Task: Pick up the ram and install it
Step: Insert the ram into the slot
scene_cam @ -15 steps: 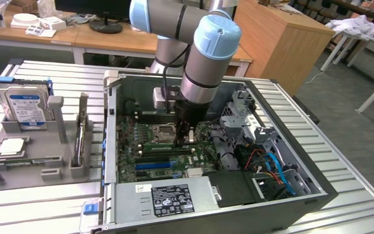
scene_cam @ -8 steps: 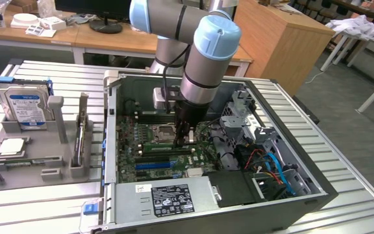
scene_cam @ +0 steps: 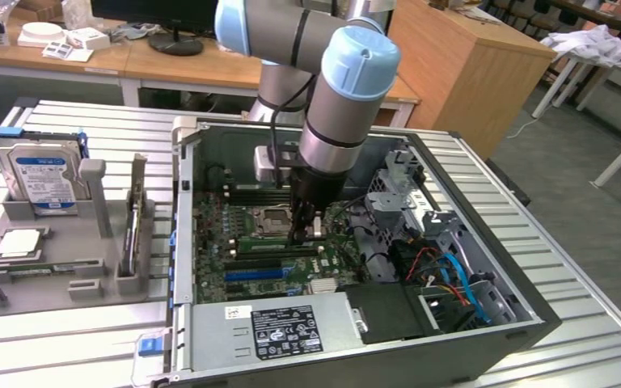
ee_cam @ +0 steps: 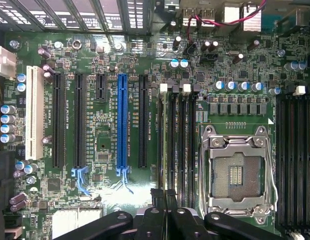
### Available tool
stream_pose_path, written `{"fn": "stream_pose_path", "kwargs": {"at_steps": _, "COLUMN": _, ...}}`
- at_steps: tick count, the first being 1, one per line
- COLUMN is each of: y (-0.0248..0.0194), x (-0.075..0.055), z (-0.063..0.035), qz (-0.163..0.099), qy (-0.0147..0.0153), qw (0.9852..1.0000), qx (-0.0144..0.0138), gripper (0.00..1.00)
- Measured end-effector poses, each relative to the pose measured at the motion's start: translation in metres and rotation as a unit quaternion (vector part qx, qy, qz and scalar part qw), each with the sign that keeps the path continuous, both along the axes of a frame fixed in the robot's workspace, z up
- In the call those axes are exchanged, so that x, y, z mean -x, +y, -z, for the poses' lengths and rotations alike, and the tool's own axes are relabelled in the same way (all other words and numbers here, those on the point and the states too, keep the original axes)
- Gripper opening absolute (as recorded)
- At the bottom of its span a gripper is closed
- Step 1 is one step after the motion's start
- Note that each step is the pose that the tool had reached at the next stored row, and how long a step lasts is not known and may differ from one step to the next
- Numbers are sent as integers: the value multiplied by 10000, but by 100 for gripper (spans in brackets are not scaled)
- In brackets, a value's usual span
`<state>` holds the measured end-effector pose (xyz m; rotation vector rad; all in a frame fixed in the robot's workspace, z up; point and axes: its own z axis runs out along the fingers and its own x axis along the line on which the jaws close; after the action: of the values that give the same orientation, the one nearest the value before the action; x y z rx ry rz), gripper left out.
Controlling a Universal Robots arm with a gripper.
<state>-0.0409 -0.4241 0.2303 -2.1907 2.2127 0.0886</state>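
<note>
The gripper (scene_cam: 308, 229) (ee_cam: 165, 199), fingers pressed together, hangs low over the motherboard (scene_cam: 235, 267) in the open computer case (scene_cam: 504, 319). Just beneath it, the ram (scene_cam: 271, 240) looks seated edge-up beside the empty CPU socket (ee_cam: 237, 172). It is likely light, stiff and fragile: grip its flat faces, not the contacts. At the exterior view's left, a grey holder (scene_cam: 73, 234) carries a hard drive (scene_cam: 39, 174), a CPU chip (scene_cam: 19, 242) and another ram stick (scene_cam: 135, 222).

Probably robotics lab: robot arm (scene_cam: 338, 97), open PC case (scene_cam: 472, 356), slatted bench (scene_cam: 73, 356), desks (scene_cam: 95, 69).
</note>
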Motion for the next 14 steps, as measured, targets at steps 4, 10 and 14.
{"fn": "stream_pose_path", "kwargs": {"at_steps": 4, "y": 0, "x": 0, "z": 1, "qz": 0, "qy": 1, "qw": 10000, "qx": 2, "gripper": 12}}
{"fn": "stream_pose_path", "kwargs": {"at_steps": 10, "y": 0, "x": 1, "z": 10, "qz": 0, "qy": 0, "qw": 10000, "qx": 1, "gripper": 12}}
{"fn": "stream_pose_path", "kwargs": {"at_steps": 14, "y": 0, "x": 3, "z": 28, "qz": 0, "qy": -1, "qw": 10000, "qx": 1, "gripper": 12}}
